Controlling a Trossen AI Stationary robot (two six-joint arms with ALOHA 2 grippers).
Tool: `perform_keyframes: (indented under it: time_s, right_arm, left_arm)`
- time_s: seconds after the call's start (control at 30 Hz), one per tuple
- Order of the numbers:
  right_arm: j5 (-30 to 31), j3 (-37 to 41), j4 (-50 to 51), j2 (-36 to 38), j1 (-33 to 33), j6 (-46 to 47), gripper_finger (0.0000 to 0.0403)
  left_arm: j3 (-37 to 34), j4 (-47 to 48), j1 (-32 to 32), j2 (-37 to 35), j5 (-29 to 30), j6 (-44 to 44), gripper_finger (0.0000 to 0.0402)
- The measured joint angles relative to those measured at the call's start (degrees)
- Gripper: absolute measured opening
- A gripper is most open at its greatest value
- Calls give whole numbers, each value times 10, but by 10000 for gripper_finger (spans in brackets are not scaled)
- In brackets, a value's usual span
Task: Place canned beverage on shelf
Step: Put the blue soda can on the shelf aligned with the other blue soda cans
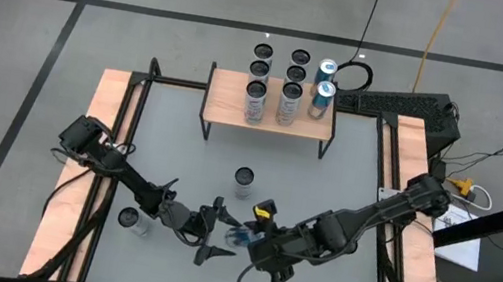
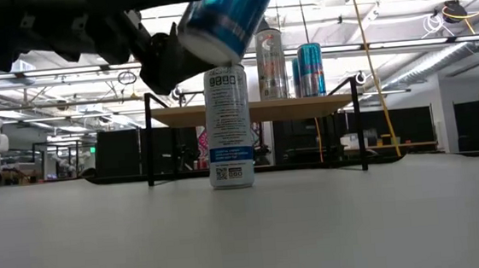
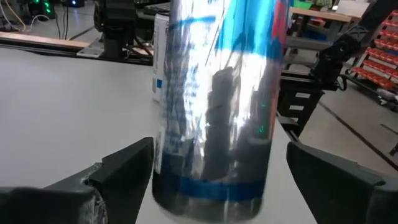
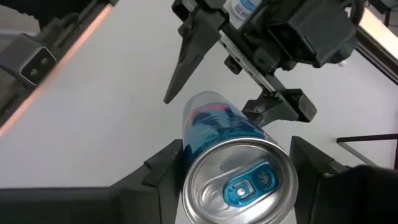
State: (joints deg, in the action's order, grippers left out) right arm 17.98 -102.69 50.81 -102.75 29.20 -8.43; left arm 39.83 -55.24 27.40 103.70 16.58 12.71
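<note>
Right pincer [image 1: 249, 234] is clenched on the blue can [image 4: 236, 180] and holds it in the air over the near middle of the table [image 1: 324, 193]. Left pincer [image 1: 212, 229] meets it from the other side with its jaws released. Its fingers [image 3: 124, 168] stand on either side of the can body, with a gap on each side, so they do not touch it.

We judge that the coming move turns on this: the long axis of the can is slanted, with the tab end toward the right wrist and the base lower, toward the left pincer. The shelf [image 1: 226, 107] lies well apart from both pincers, at the far edge of the table. Neither arm is clearly nearer to it.

We count one shelf and eleven cans. Eight cans stand at the shelf, six silver and two blue. We cannot tell if the hind ones rest on the plank. One white can [image 1: 243, 178] stands upright in mid-table. One more, the left can [image 1: 131, 220], stands near the left arm. The last one is the can that is held.
</note>
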Motion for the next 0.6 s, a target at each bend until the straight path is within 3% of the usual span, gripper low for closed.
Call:
perform_keyframes:
  time_s: [0.37, 0.6]
  right_arm:
    - [-2, 0, 0, -3, -4, -8, 171]
    - [-4, 0, 0, -3, -3, 4, 181]
  left_arm:
    - [0, 7, 1, 0, 1, 5, 279]
    - [0, 7, 1, 0, 0, 12, 250]
